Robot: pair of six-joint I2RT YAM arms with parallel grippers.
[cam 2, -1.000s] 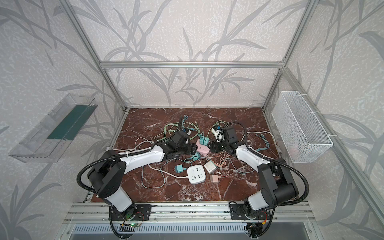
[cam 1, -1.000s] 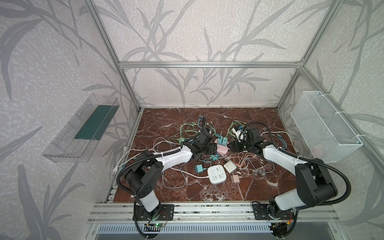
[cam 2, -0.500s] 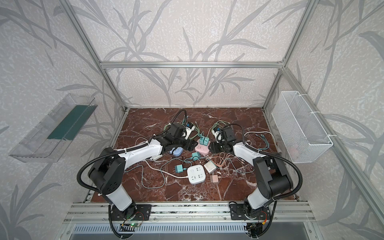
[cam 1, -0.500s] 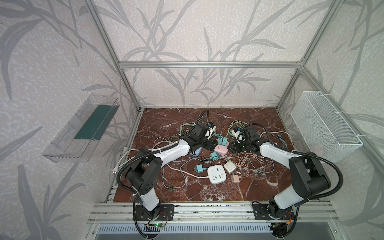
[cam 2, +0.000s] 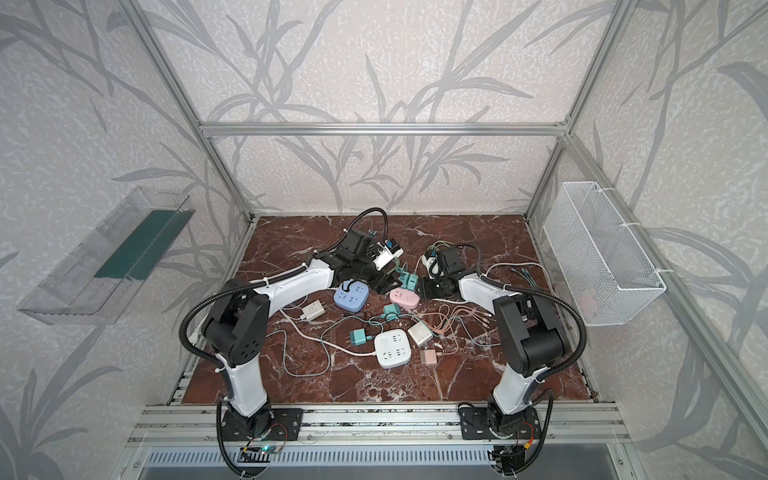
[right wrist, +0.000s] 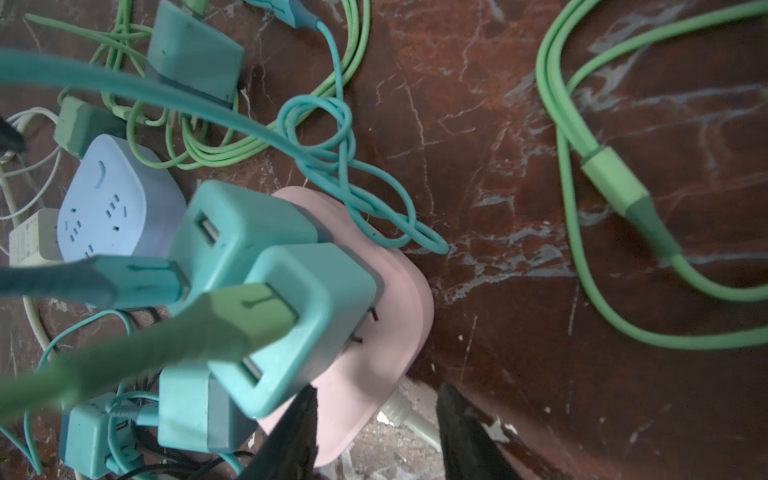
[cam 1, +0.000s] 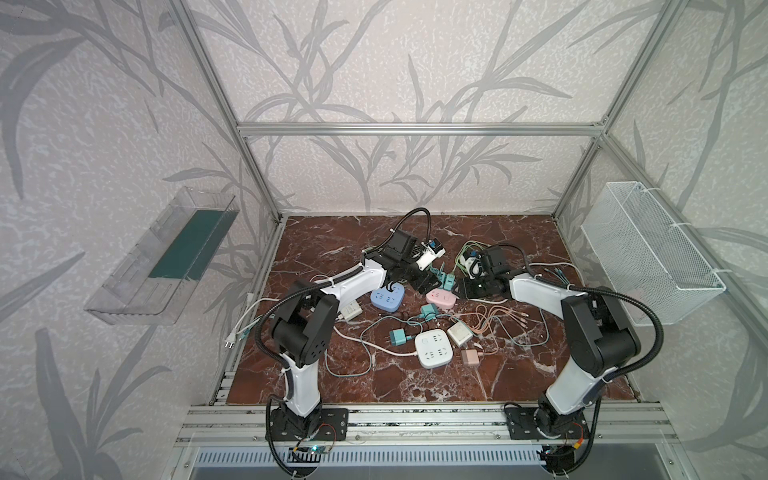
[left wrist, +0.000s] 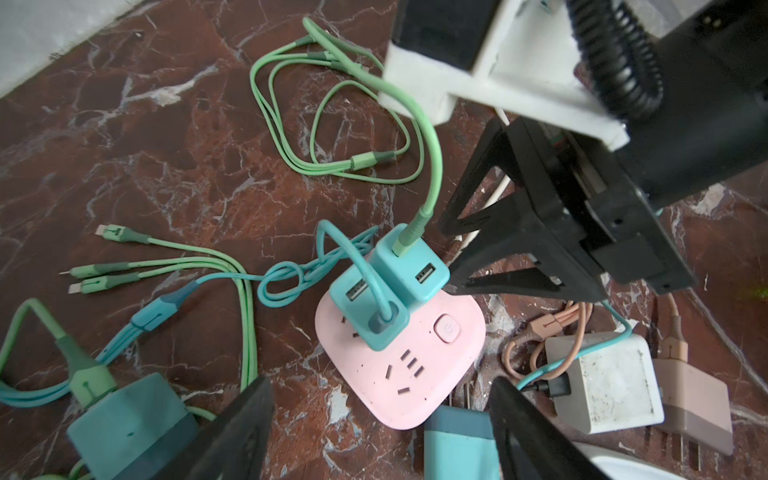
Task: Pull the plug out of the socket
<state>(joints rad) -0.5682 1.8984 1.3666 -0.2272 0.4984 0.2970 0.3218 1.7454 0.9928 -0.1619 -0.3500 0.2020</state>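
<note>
Teal plugs (left wrist: 409,266), two side by side, stand upright in the far half of the pink socket (left wrist: 411,365). That socket lies flat in the middle of the marble worktop (cam 1: 332,241), just right of a blue socket (cam 1: 387,298) and beyond a white socket (cam 1: 434,348). A green cable (left wrist: 432,166) runs into one plug and a teal cable (left wrist: 361,266) loops into its neighbour, so either lead would likely drag along with its plug. The left gripper (left wrist: 380,390) hangs over the socket from the left with its jaws spread wide and empty, probably set that broad to drop over one plug's square body. The right gripper (right wrist: 378,390) sits low at the socket's right edge, where a white cord (right wrist: 409,415) leaves it. Its jaws stand only partly open, a gap showing between them, one lying over the pink rim and nothing visibly clamped. My reading is that this arm is there to pin the base so it will not lift when a plug is drawn upward. No brand name can be read: the power button (left wrist: 445,328) carries only the usual on-off symbol, and grey print on a white charger (cam 2: 314,309) beside the blue socket is too small to make out.
</note>
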